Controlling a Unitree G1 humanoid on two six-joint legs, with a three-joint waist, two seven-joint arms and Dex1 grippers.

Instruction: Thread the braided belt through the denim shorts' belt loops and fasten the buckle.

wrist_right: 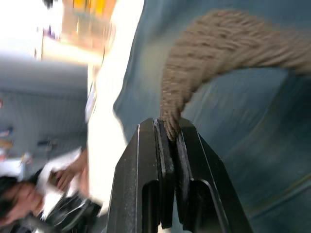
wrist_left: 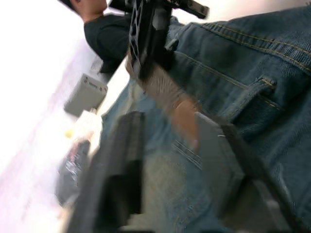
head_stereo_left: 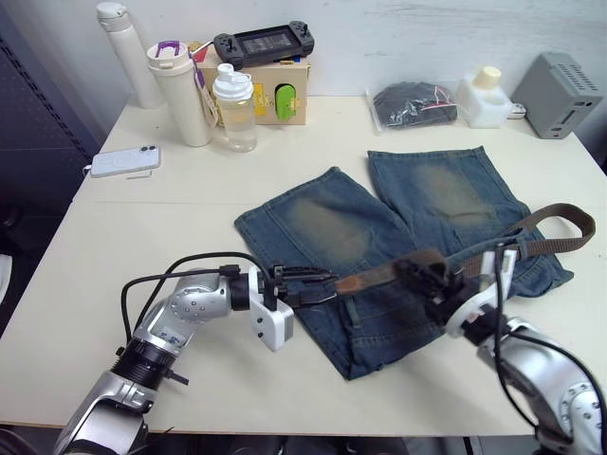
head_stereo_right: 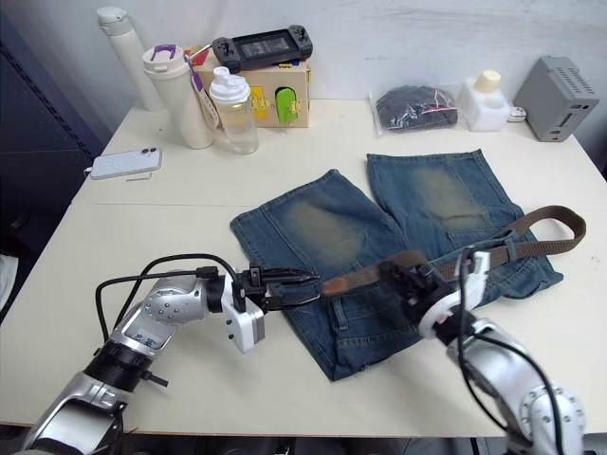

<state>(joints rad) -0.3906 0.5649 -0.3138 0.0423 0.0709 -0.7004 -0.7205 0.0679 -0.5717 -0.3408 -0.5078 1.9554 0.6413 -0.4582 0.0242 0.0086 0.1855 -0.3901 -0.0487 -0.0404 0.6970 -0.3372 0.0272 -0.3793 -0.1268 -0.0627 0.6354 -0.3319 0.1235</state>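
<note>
Right claw: clamped on belt.
Left claw: parted around belt's tan end, over shorts.

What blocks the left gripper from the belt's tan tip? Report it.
Nothing visible does. The left gripper is open right at the tan end of the braided belt, over the denim shorts; the right gripper pinches the belt further along.

Silver jointed arms, looped black cables, white wrists, black claws.

white phone, white tumbler, clear bottle, black handheld console atop yellow box, grey box, bagged dark bundle
</note>
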